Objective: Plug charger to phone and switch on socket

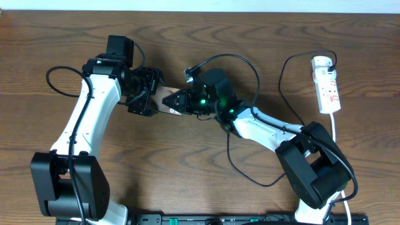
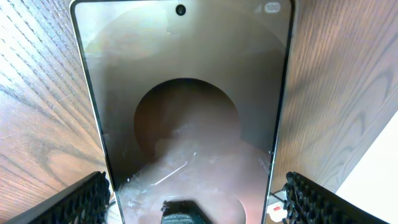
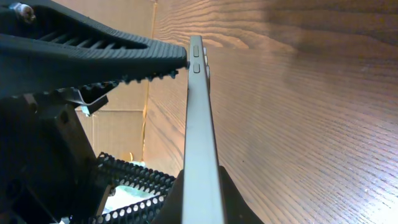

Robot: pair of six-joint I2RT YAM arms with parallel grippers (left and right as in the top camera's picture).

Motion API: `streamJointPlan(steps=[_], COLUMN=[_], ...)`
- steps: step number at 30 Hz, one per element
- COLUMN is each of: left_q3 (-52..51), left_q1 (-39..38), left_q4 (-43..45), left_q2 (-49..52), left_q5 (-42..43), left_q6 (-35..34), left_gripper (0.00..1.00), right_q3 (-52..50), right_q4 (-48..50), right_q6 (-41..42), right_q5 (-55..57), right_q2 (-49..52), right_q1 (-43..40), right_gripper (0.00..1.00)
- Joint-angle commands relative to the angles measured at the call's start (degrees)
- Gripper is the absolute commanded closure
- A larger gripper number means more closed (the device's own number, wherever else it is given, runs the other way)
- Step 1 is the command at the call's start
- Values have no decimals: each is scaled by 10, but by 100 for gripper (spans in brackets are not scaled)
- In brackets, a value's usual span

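Phone [image 1: 164, 100] is up in the air over the brown wood table [image 1: 156, 181], near the middle, right between the two robot hands. It is a brown slab. From above, only a small bit of it peeks out.

The left gripper [image 1: 152, 95] is at the phone's left end. Its jaws stand wide and it grips nothing. In the left wrist view, its two black bumpy fingers [image 2: 81, 200] sit one on each side of the phone. There is a gap between the right-hand finger and the phone's edge. The phone's shiny glass fills most of that view, with a small round camera dot [image 2: 180, 10] at the top.

The right gripper [image 1: 181, 100] is at the phone's other end, very close to it. Its jaws are pressed tight together. I cannot tell if the little plug is between them, because that spot is hidden. In the right wrist view the phone is seen from the side. It looks like a thin grey edge with two small buttons [image 3: 197, 59].

The charger [image 1: 284, 67] is a thin black cable. It comes out near the top end of the socket [image 1: 327, 84] and bends across the table. I cannot see its tip.

The socket is a white strip with red marks. It lies far off on the right side of the table, well apart from the phone. A white cord [image 1: 334, 125] runs down from it.
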Motion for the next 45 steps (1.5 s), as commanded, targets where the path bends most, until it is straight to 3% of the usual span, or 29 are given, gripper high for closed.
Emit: streamJointPlan(steps=[1,14,19,36,45], left_q3=[5,5,5,5,5], left_q1=[-2,0,9,17,17], left_q4=[12,45,69,95,108], left_q2=[-4,-7,-7,-8,-8], left_q5=[-3,7,55,62,62], left_q6=[32,69,100,167,170], left_gripper=[12,12,12,12,11], right_q3=[7,7,7,7,7], right_q4=[7,-19,-47,-45,63], right_q6=[-10,-17,-17,320,420], right_q5=[-4,9,39,41,36], right_q2=[-3,-3,-3,-3,-3], right_q1=[3,-31,-49,-69,-64], right_gripper=[99,99,99,99,99])
